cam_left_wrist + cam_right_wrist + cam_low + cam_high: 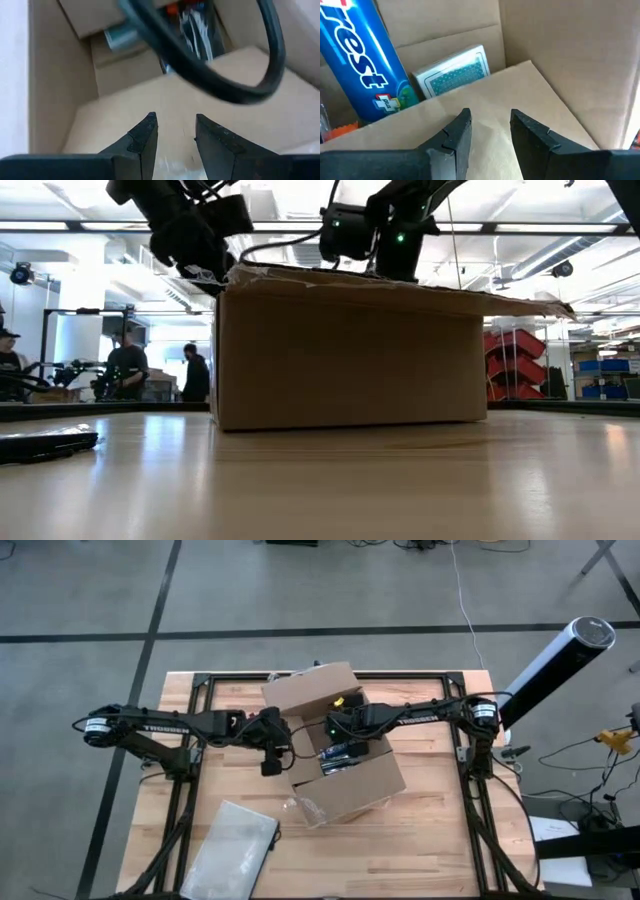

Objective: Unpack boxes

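The box (335,745) sits mid-table, flaps up, with the right gripper over its mouth. Inside, just ahead of the right gripper (487,125), lie a toothpaste tube (362,60) and a card deck (455,75). Its fingers stand apart, holding nothing. The left gripper (175,127), at the box's left edge, is likewise parted and empty. Best to steady the box with the left, then lower the right squarely over the tube.

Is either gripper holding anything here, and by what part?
Nothing is held. The left gripper hangs at the open box's left edge and the right gripper over its mouth, both with a gap between their fingers and nothing between them. The toothpaste lies untouched inside.
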